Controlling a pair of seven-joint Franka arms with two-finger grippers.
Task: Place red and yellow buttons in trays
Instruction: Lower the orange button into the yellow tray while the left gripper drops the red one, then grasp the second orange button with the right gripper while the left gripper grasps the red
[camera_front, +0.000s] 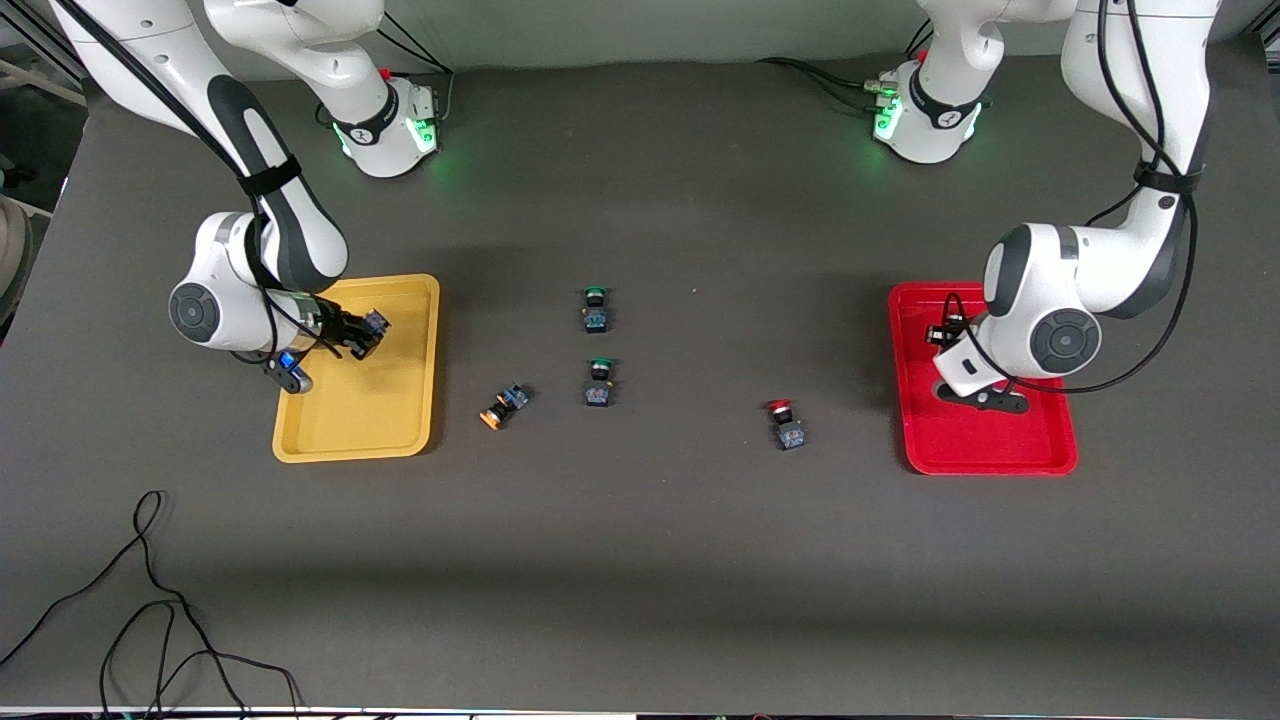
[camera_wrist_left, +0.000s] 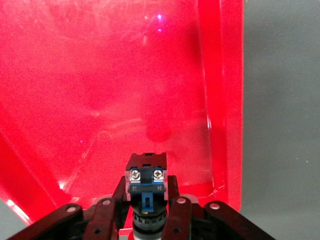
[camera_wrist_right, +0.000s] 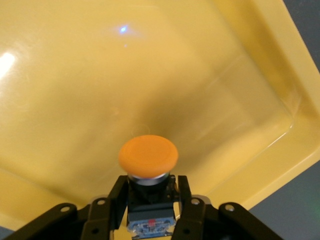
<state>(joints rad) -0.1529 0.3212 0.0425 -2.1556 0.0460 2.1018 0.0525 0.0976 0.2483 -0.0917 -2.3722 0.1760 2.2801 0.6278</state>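
Note:
My right gripper (camera_front: 362, 332) is over the yellow tray (camera_front: 400, 420), opening to let go of a yellow-capped button (camera_wrist_right: 148, 155); in its wrist view the gripper (camera_wrist_right: 150, 190) is letting go of the dark body, with the tray (camera_wrist_right: 75, 90) below. My left gripper (camera_front: 946, 336) is over the red tray (camera_front: 1000, 445), opening to let go of a button with a blue-black body (camera_wrist_left: 146, 177); the cap is hidden. In its wrist view the gripper (camera_wrist_left: 146, 192) is above the tray floor (camera_wrist_left: 100, 75). A yellow-capped button (camera_front: 503, 406) lies on its side near the yellow tray. A red-capped button (camera_front: 786, 424) lies on its side toward the red tray.
Two green-capped buttons (camera_front: 595, 309) (camera_front: 599, 382) lie on their sides mid-table, one nearer the front camera than the other. Black cable (camera_front: 150, 610) loops over the table's near edge at the right arm's end. The arm bases (camera_front: 390, 125) (camera_front: 925, 115) stand along the table edge farthest from the front camera.

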